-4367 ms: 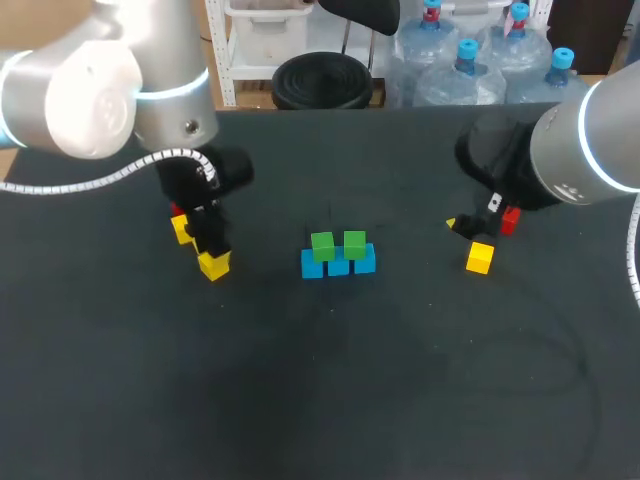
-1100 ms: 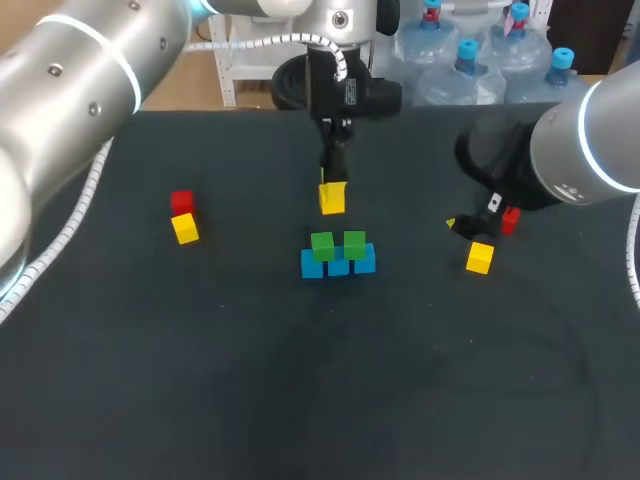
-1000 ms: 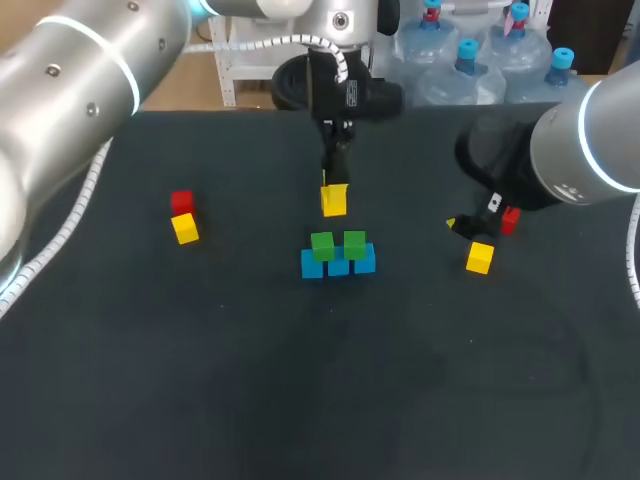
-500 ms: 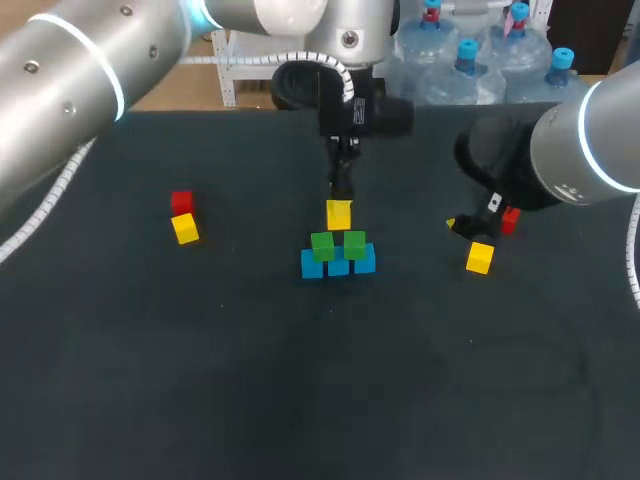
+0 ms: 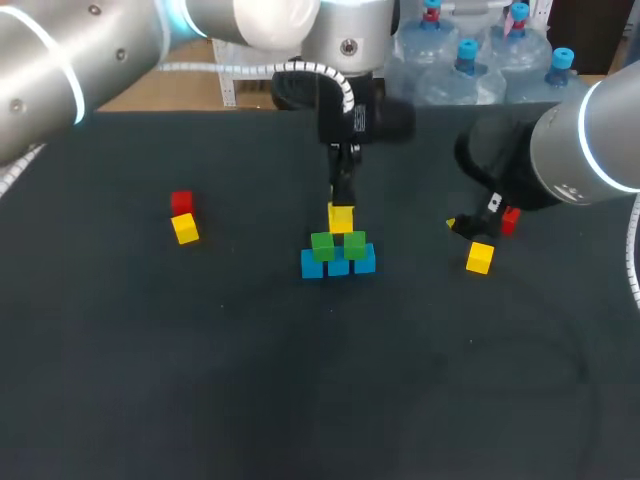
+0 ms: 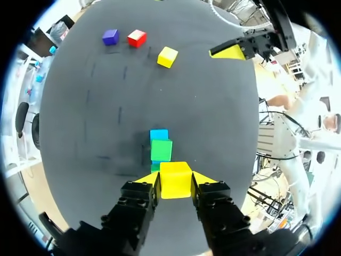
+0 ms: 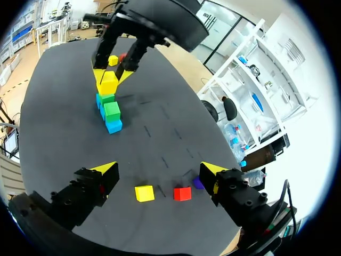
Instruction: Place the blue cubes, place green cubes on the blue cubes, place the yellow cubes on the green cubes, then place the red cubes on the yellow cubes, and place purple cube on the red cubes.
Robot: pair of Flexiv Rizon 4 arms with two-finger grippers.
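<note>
Two green cubes (image 5: 322,244) sit just below the yellow cube (image 5: 341,219) clamped in my left gripper (image 6: 176,184). My right gripper (image 7: 159,170) hangs with fingers spread wide.

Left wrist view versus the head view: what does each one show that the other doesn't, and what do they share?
Only the left wrist view shows the purple cube, beside the right-side red cube. Only the head view shows the left-side red cube and left-side yellow cube, close together. Both show the left fingers shut on the held yellow cube over the green cubes.
</note>
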